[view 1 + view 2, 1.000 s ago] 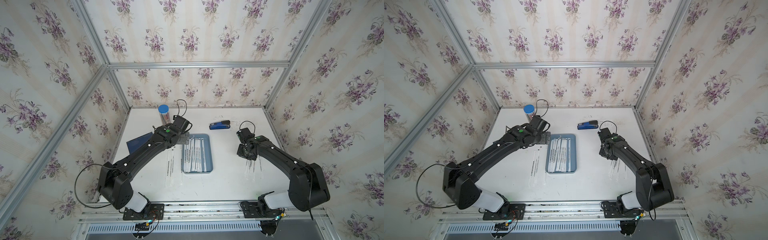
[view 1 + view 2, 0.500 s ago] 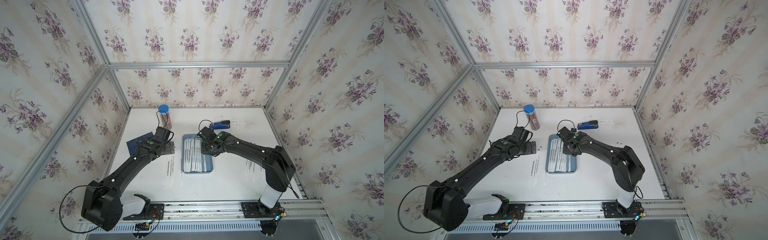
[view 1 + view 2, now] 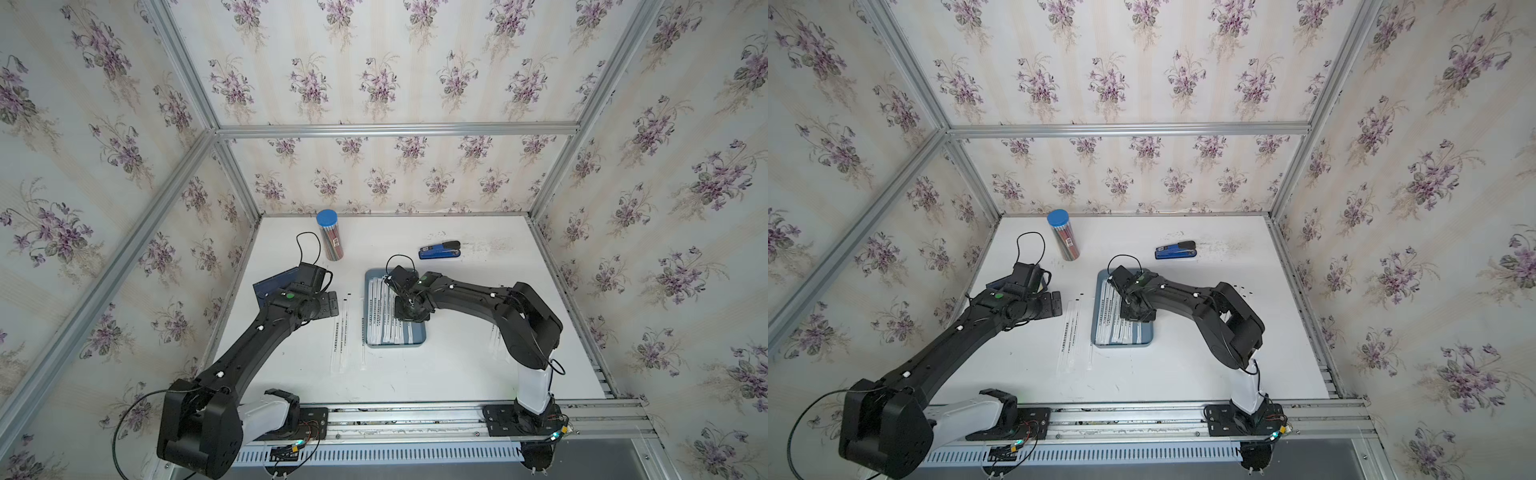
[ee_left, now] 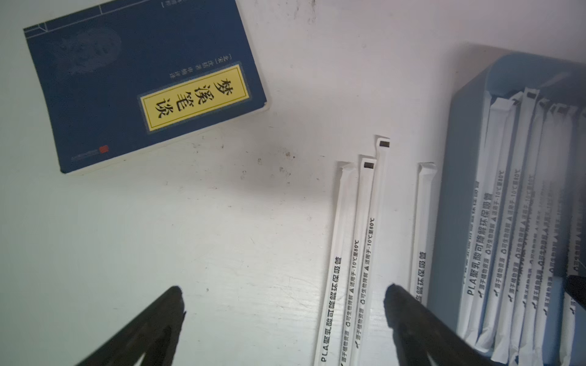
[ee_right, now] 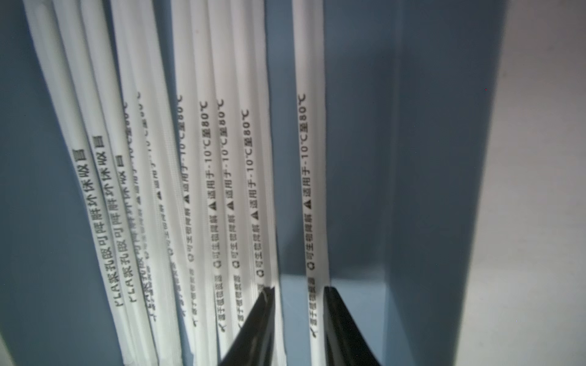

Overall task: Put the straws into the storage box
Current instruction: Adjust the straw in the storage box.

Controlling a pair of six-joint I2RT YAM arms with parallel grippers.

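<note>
The grey-blue storage box (image 3: 419, 332) (image 3: 1144, 332) lies mid-table with several white printed straws (image 3: 380, 307) (image 5: 196, 158) lengthwise in it. My right gripper (image 3: 409, 311) (image 5: 298, 288) hangs low inside the box, open by a narrow gap. One straw (image 5: 309, 158) lies on the box floor between its fingers, against one finger only. More straws (image 3: 340, 332) (image 4: 364, 221) lie loose on the table left of the box, and one (image 4: 423, 221) lies close along the box wall (image 4: 450, 190). My left gripper (image 3: 332, 304) (image 4: 283, 290) is wide open above these, holding nothing.
A navy book (image 3: 274, 286) (image 4: 142, 85) lies at the left, partly under my left arm. A clear blue-capped pencil tube (image 3: 330, 237) and a blue stapler (image 3: 440, 250) stand at the back. Faint straws (image 3: 495, 347) show beside my right arm.
My right arm swung from the table's right side to over the box, and its jaws have parted. My left arm drew back from the box's far end to the loose straws.
</note>
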